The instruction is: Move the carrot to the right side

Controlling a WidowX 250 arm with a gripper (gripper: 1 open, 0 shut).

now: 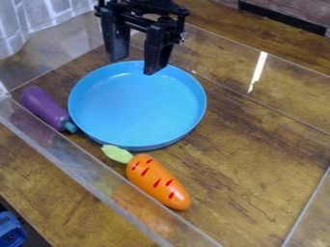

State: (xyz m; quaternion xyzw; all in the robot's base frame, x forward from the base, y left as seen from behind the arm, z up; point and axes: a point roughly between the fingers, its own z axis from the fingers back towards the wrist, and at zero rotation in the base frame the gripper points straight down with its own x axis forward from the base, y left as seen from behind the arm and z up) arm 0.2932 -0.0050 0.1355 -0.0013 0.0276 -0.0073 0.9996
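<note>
The carrot (157, 181) lies on the wooden table in the front middle, orange with red lines, its light green top (118, 152) pointing back left toward the plate. My black gripper (138, 60) hangs at the back, above the far rim of the blue plate, well away from the carrot. Its fingers (156, 50) point down with a gap between them and nothing held.
A round blue plate (180, 116) fills the middle of the table. A purple toy eggplant (48, 107) lies against its left rim. Clear plastic walls (39, 135) border the work area on the left and front. Bare wood lies to the right (264, 145).
</note>
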